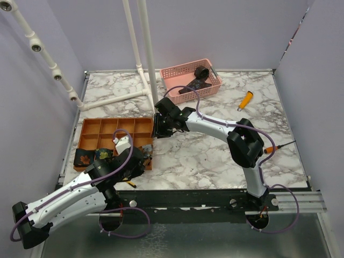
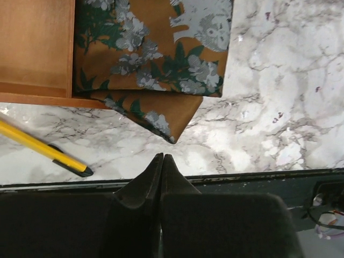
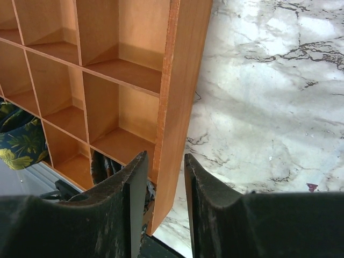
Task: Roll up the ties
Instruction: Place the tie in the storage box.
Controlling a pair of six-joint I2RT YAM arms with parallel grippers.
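Between lilac walls [image 1: 226, 32], marble tabletop [image 1: 215, 156]

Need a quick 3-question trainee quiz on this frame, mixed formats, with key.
1. True or false: the left gripper is holding the floral tie.
2. The right gripper has its jaws either side of: A) a cup's rim, B) a wall of the orange tray, C) a drawer handle.
3. Where does the dark tie at the back of the table lie?
Key: 1 false: it is shut and empty, its tips short of the tie. 2 B. 3 In the pink basket.
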